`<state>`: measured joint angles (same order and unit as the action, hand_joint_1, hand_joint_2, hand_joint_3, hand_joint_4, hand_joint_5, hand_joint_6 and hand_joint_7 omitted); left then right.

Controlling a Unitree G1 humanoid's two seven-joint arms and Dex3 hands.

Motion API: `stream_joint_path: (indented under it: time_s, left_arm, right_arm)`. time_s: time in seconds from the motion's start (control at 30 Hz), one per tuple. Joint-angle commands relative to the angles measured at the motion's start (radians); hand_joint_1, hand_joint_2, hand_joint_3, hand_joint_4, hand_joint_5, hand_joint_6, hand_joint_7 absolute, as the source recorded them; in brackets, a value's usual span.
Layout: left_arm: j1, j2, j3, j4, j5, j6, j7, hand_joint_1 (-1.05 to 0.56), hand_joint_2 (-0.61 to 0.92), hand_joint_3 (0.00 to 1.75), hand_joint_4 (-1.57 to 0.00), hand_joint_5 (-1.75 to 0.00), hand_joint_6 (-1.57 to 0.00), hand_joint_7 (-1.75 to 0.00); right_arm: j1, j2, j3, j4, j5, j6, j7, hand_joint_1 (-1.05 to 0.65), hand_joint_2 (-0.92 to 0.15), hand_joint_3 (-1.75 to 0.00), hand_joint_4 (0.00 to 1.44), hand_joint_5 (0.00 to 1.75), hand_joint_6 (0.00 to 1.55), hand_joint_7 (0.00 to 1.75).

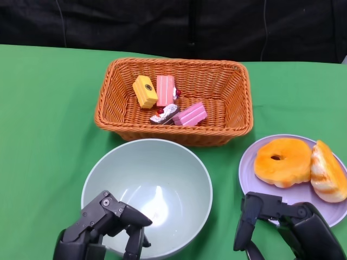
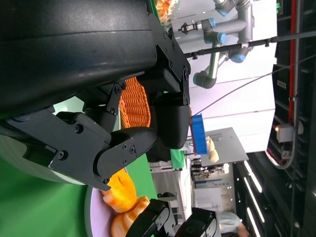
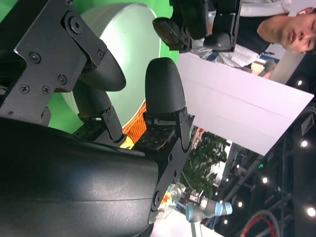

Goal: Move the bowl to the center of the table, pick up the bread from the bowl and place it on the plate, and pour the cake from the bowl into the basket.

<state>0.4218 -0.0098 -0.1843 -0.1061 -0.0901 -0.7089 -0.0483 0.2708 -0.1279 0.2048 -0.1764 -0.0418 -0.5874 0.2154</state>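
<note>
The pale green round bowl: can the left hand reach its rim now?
Probably yes. The left hand already sits at the near rim of the pale green round bowl, which is empty, and nothing lies between them.

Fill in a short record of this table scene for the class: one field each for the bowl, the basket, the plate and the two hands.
bowl: pale green bowl, empty, in front of the basket
basket: wicker basket holding the cake pieces
plate: lilac plate with two breads on it
left hand: left hand at the bowl's near rim, holding nothing
right hand: right hand by the plate's near edge, holding nothing
</note>
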Motion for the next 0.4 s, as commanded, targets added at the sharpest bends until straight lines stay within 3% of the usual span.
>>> stream_joint_path:
  time_s: [0.03,0.4]
  left_arm:
    - [0.001,0.001,0.012,0.000,-0.027,-0.009,-0.020,-0.13,0.71,0.91,-0.63,-1.71,-0.63,-1.42]
    - [-0.055,-0.006,0.034,0.026,-0.030,-0.004,-0.046,-0.12,0.70,0.92,-0.63,-1.74,-0.64,-1.43]
  right_arm:
    - [-0.004,0.001,-0.005,0.006,0.002,-0.014,-0.006,0.06,-0.13,-1.75,0.72,1.74,0.74,1.58]
    - [-0.055,-0.003,-0.020,0.055,-0.014,-0.034,-0.010,0.10,-0.12,-1.75,0.74,1.74,0.74,1.58]
